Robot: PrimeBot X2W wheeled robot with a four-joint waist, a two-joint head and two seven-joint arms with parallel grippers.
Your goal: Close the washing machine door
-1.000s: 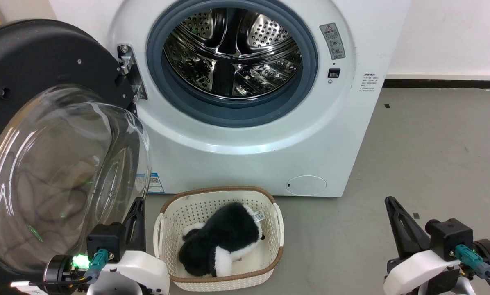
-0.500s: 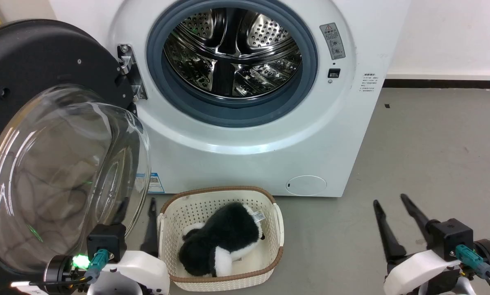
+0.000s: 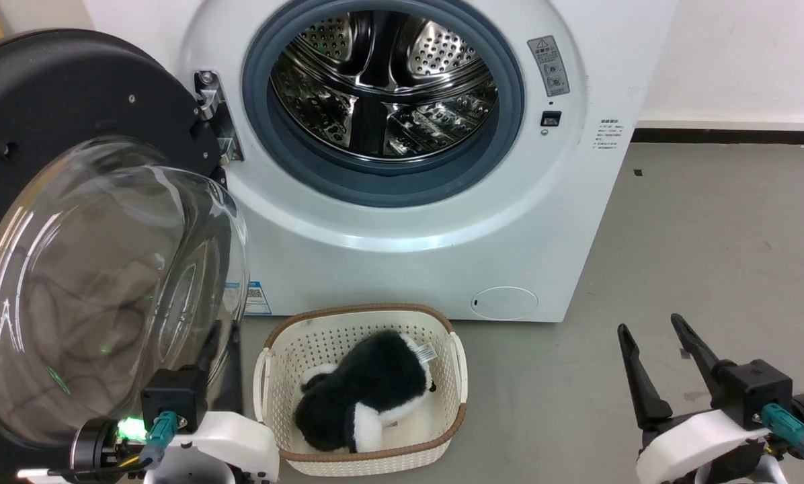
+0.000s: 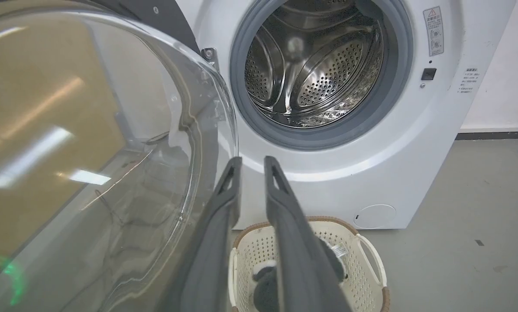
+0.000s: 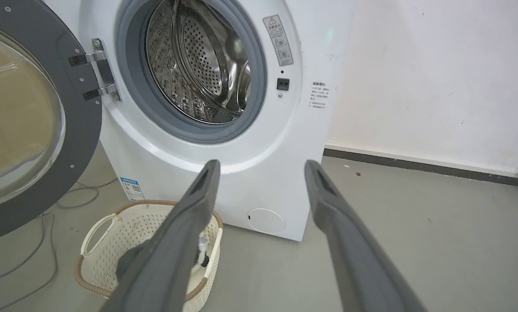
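**Grey floor before me, bearing a machine and a basket**

I looked down on a smooth grey floor that ran back to a black skirting strip at the foot of the white wall. The white washing machine stood flat on it, with the wall behind. Just in front of the machine, toward its lower left, a cream perforated basket with a brown rim sat on the floor, near the machine's front but not touching it. To the basket's left, thin grey cables trailed loosely over the floor. A small dark speck lay on the bare stretch to my right.
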